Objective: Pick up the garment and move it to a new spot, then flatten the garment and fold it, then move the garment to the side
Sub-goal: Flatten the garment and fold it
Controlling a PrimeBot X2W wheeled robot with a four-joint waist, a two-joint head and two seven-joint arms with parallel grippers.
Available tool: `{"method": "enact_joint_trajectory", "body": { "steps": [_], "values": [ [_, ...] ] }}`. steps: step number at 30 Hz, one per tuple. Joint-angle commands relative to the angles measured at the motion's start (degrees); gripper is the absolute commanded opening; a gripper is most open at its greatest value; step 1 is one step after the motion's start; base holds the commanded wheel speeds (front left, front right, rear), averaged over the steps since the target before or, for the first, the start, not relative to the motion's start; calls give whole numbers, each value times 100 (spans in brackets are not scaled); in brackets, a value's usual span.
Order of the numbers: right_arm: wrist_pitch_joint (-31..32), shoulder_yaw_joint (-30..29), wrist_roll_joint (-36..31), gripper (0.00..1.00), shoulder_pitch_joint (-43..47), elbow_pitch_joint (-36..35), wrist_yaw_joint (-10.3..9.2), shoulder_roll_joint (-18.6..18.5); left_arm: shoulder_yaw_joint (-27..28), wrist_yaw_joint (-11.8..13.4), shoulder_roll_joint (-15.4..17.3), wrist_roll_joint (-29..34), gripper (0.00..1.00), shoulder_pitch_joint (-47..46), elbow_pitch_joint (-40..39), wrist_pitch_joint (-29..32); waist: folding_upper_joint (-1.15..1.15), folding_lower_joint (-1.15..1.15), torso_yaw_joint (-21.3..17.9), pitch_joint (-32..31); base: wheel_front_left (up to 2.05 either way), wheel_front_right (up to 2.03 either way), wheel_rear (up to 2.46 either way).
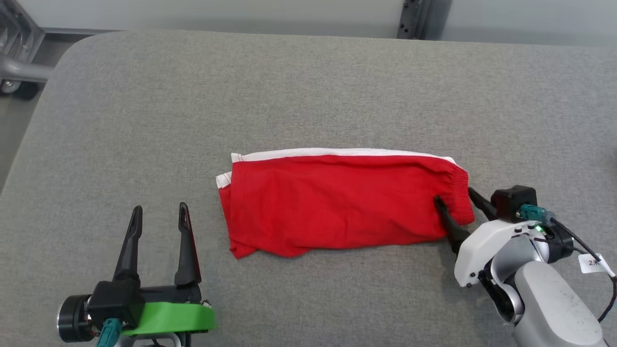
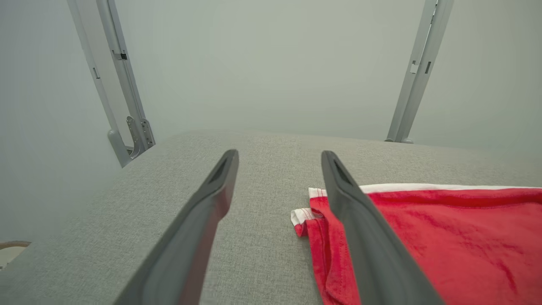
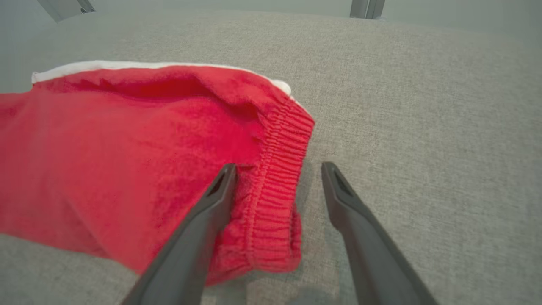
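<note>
At the garment's elastic end, the right gripper stands with its jaws spread wide, straddling the gathered waistband. One finger lies over the red cloth just inside the band, and the other is over the bare covering just beside it. Nothing is clamped between them, and I cannot tell whether the inner fingertip presses on the cloth or only hovers over it. At the garment's opposite end, near its nearer corner, the left gripper is likewise fully open and empty. Its fingers point toward the far edge of the table, and a green band wraps its wrist. In the left wrist view, the finger nearer the garment overlaps the cloth's white-trimmed corner, while in the head view it stands just clear of the cloth. The garment is red, folded into a long flat band with a white strip along its far edge. It lies across the middle of the table between the two grippers, with the waistband at the right gripper and the hemmed end toward the left one. Beneath it, the table is covered in plain grey woven fabric with a rounded corner beyond the garment's left end. Past the table's far edge rises a pale, bare wall crossed by grey metal frame uprights. A dark bracket is fixed beyond the garment's far side. A white paper tag hangs from the cable on the right arm.
</note>
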Motion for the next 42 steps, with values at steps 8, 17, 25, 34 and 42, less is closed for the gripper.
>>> {"method": "enact_joint_trajectory", "body": {
  "steps": [8, 17, 25, 34, 42],
  "values": [
    [284, 334, 756, 100, -170, 607, -2, 12, 90, -283, -109, 97, 100, -36, 70, -26, 0, 0, 224, 126, 0, 0, 0],
    [396, 286, 2262, 0, -417, 653, -4, -203, 160, -393, -132, 64, 100, 43, 150, -27, 0, 0, -77, 83, 0, 0, 0],
    [838, -65, 3479, 0, 124, 475, -5, -1173, 364, -474, -129, 6, 100, 274, 413, -26, 0, 0, -620, -218, 0, 0, 0],
    [1277, -927, 4273, 0, 643, 211, 1, -1895, 186, -565, -128, -81, 100, 221, 730, -23, 0, 0, -784, -272, 0, 0, 0],
    [1911, -965, 4727, 0, 841, -1447, 0, -1294, 73, -483, -129, 7, 100, 134, 1090, -23, 0, 0, -755, -109, 0, 0, 0]
  ]
}}
